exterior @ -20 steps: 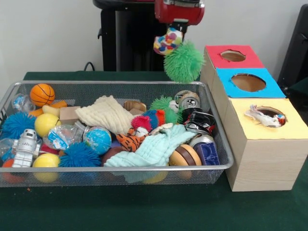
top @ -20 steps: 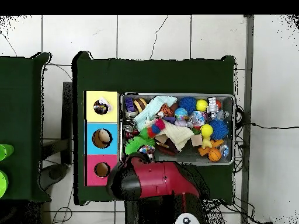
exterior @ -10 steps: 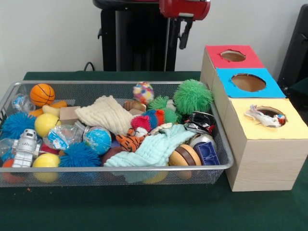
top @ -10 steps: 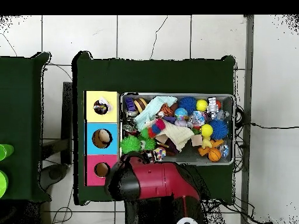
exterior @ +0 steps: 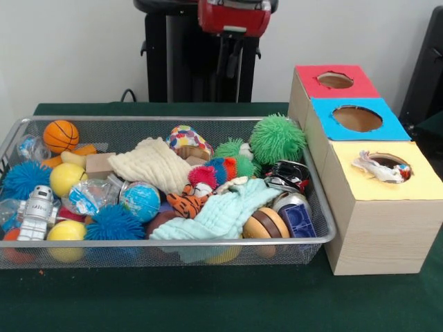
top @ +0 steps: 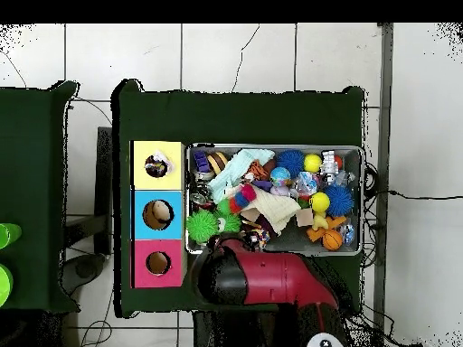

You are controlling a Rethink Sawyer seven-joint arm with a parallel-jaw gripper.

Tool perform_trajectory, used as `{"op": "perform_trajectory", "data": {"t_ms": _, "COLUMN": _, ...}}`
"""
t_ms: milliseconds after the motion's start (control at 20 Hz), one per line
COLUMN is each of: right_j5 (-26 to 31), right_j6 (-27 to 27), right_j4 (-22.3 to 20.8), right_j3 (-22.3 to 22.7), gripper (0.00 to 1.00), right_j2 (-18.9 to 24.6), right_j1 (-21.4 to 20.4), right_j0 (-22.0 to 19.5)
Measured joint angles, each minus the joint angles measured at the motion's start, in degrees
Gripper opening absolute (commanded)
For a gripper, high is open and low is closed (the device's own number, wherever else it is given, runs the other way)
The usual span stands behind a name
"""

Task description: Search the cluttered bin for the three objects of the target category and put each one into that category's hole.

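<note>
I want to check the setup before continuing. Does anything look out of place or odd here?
One thing: a white toy sticks out of the hole in the yellow box instead of lying inside. The basket is cluttered, but nothing has spilled onto the table.

Dark green table [exterior: 208, 304]; second green table [top: 32, 194] alongside; tiled floor [top: 235, 54].

arm [exterior: 233, 17]: cut off at top edge | bin [top: 353, 250]: near edge hidden under arm (overhead)

Green spiky ball [exterior: 277, 138] rests in bin's [exterior: 325, 232] corner, no longer held.
</note>
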Motion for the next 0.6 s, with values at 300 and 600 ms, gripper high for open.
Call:
{"op": "perform_trajectory", "data": {"t_ms": 300, "right_j5": -5.57, "right_j6": 0.0, "right_j4": -3.44, "right_j3": 0.0, "gripper": 1.0, "right_j2": -0.11, "right_j1": 4.97, "right_j0": -2.9}}
{"op": "perform_trajectory", "data": {"t_ms": 600, "right_j5": -13.06, "right_j6": 0.0, "right_j4": -7.6, "right_j3": -0.01, "gripper": 1.0, "right_j2": -0.34, "right_j1": 11.84, "right_j0": -6.17}}
